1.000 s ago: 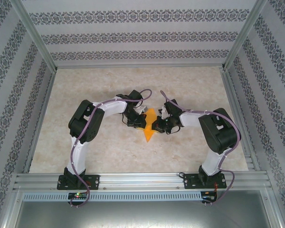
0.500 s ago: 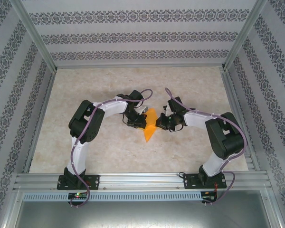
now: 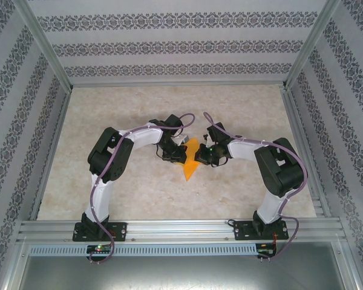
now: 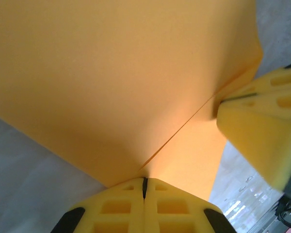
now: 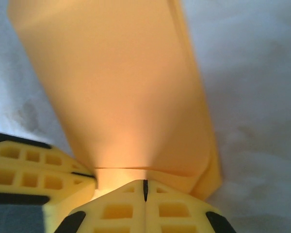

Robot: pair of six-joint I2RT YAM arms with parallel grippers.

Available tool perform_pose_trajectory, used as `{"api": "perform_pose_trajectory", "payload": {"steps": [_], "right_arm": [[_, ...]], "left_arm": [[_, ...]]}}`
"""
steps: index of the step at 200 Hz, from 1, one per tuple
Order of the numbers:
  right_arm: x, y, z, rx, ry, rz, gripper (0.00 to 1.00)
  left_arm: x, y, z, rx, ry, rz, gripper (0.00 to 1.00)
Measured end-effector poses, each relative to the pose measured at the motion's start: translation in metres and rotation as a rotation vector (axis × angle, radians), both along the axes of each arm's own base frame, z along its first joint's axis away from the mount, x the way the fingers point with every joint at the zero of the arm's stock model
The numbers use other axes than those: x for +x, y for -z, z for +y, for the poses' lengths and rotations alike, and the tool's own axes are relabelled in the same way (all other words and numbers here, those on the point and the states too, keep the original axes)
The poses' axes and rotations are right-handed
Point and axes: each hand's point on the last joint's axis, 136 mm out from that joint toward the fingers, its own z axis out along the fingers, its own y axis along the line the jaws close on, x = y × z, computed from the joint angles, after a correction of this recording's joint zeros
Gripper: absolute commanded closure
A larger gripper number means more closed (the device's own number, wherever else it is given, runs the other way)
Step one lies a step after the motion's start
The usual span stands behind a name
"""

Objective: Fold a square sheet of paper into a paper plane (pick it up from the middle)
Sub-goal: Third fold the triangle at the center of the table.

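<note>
The square sheet of paper (image 3: 189, 169) lies on the table as a folded orange shape tapering to a point towards the near edge. My left gripper (image 3: 179, 156) is shut, its tips set against the paper's upper left part. My right gripper (image 3: 199, 161) is shut too, tips against the upper right part. In the left wrist view a crease in the paper (image 4: 111, 73) runs from my shut left gripper (image 4: 144, 180) to the right gripper's yellow fingers (image 4: 262, 131). In the right wrist view my right gripper (image 5: 145, 183) touches a folded flap of the paper (image 5: 121, 87), beside the left gripper's fingers (image 5: 34, 170).
The marbled tabletop (image 3: 121, 115) stretches on all sides of the paper. Patterned walls with metal frame posts (image 3: 45, 54) close in the back and sides. An aluminium rail (image 3: 181, 231) carries both arm bases at the near edge.
The right arm swung out to the right half a second ago and has come back in, its shut tips again on the paper. The left arm and paper stayed put.
</note>
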Motion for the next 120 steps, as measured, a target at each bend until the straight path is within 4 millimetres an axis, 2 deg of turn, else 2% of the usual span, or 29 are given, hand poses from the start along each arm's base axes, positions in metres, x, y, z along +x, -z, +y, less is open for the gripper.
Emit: {"api": "perform_pose_trajectory", "payload": {"steps": [70,101,120], "right_arm": [[0.007,0.001,-0.015,-0.009,0.027,-0.001,1.0],[0.014,0.001,-0.034,-0.019,0.082,-0.007,1.0],[0.015,0.001,-0.039,-0.021,0.093,-0.008,1.0]], "left_arm": [[0.0,0.001,-0.002,-0.005,0.01,-0.009,0.96],[0.0,0.001,-0.003,-0.005,0.015,-0.012,0.96],[0.0,0.001,-0.003,-0.006,0.018,-0.014,0.96]]}}
